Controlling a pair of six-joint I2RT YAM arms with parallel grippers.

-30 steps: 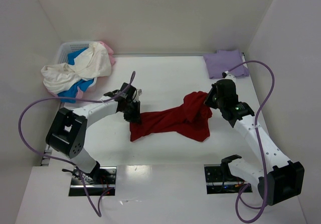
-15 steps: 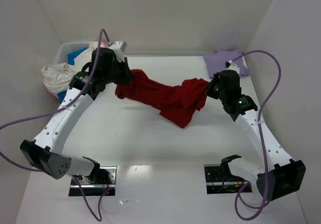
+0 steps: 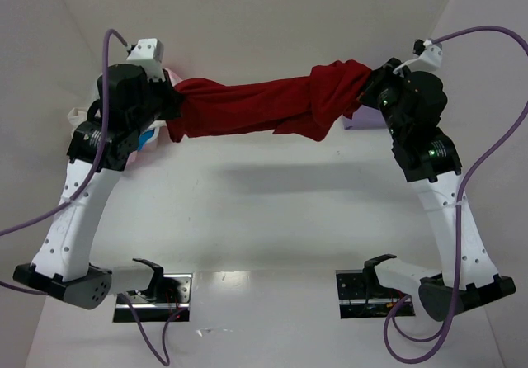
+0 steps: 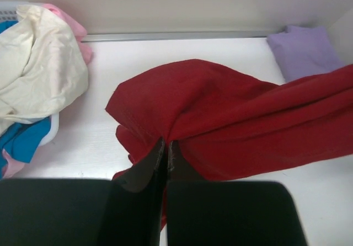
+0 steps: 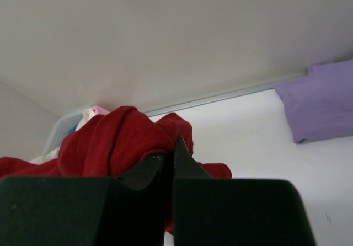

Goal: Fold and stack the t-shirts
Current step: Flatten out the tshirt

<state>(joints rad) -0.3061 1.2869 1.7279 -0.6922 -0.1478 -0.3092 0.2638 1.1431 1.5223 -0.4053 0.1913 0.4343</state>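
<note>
Gripping dark red t-shirt (image 3: 247,108) | left claw (image 4: 165,144) clamped | right claw (image 5: 170,146) clamped

I see a white table (image 3: 264,219) spread under the whole workspace, matte across the middle and glossy along the near edge. A white plastic lattice basket (image 4: 12,5) sits in its far left corner, by the back wall (image 3: 264,21). A grey metal strip (image 4: 182,36) runs where table meets wall. Plain white side walls close it in on both sides.
</note>
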